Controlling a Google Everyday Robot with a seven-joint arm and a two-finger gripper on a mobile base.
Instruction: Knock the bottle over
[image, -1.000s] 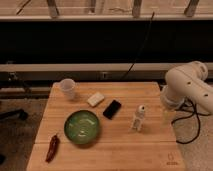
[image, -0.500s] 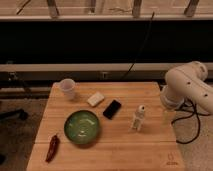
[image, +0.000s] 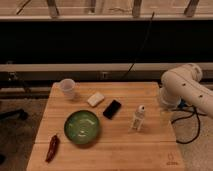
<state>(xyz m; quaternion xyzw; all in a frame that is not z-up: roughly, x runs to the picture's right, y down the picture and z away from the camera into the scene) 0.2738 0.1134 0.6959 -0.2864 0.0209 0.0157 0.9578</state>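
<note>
Camera view: bottle (image: 139, 119) stands upright, long axis vertical, right of centre on the table (image: 125, 152). Gripper (image: 166, 113) hangs at the table's right edge, near the bottle, not touching. Jaws: cannot tell whether parted. The bottle lies left of them; a leftward push looks needed.

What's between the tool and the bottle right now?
Nothing. In the camera view the tool hangs at the right-hand edge of the table, and the bottle stands upright a little inboard, with only bare wood between them.
</note>
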